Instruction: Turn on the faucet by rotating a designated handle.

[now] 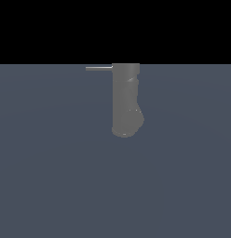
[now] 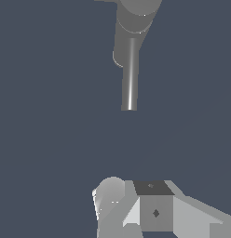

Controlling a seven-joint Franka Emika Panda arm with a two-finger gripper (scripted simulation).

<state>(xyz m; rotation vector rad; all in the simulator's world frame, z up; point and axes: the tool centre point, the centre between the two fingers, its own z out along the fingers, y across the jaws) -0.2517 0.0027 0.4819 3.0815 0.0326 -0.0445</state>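
Approach step judged underway: the handle (image 1: pixel 98 68) is seen projecting at nine o'clock from the faucet (image 1: pixel 125 100), untouched. The gripper (image 2: pixel 136 209) is partly seen; its state cannot be told. Contact near the rod's tip is needed next.

A flat, plain slate-blue counter (image 1: pixel 52 176) fills the lower part of the exterior view, smooth and unmarked, with even matte shading and no seams or texture to be seen. Its far edge runs as a straight level line across the picture. Above that line lies a solid black background (image 1: pixel 182 28). In the wrist view the same slate-blue surface lies behind everything.
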